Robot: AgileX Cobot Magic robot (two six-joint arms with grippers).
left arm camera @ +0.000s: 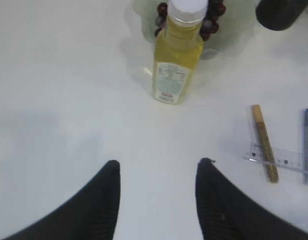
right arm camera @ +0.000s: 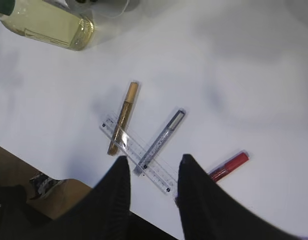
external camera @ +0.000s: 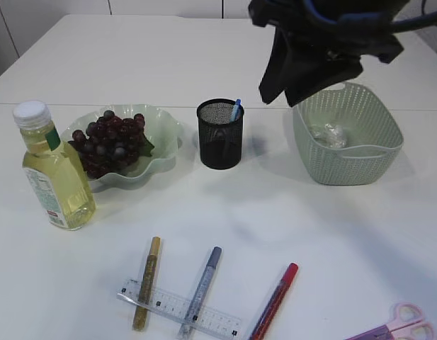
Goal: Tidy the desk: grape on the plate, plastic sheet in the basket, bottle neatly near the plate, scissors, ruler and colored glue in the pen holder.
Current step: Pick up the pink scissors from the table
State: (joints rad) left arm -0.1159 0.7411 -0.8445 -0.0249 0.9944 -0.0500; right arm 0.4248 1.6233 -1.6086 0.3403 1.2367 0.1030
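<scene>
The grape point(external camera: 108, 142) lies on the pale green plate point(external camera: 165, 134), and the yellow bottle point(external camera: 55, 170) stands upright to its left. A crumpled plastic sheet point(external camera: 329, 134) sits in the green basket point(external camera: 349, 163). The black mesh pen holder point(external camera: 219, 138) holds one blue stick point(external camera: 236, 108). Gold point(external camera: 147, 283), silver point(external camera: 202, 287) and red glue point(external camera: 275, 301) lie near the front edge, gold and silver across the clear ruler point(external camera: 179, 308). Pink scissors point(external camera: 399, 327) show at the front right corner. My right gripper point(right arm camera: 154, 159) hangs open and empty high between the pen holder and the basket. My left gripper point(left arm camera: 158, 162) is open over bare table, short of the bottle point(left arm camera: 176, 65).
The right arm point(external camera: 303, 64) fills the top right of the exterior view, over the basket's back rim. The table's front edge lies just below the ruler, with the floor visible beyond it in the right wrist view.
</scene>
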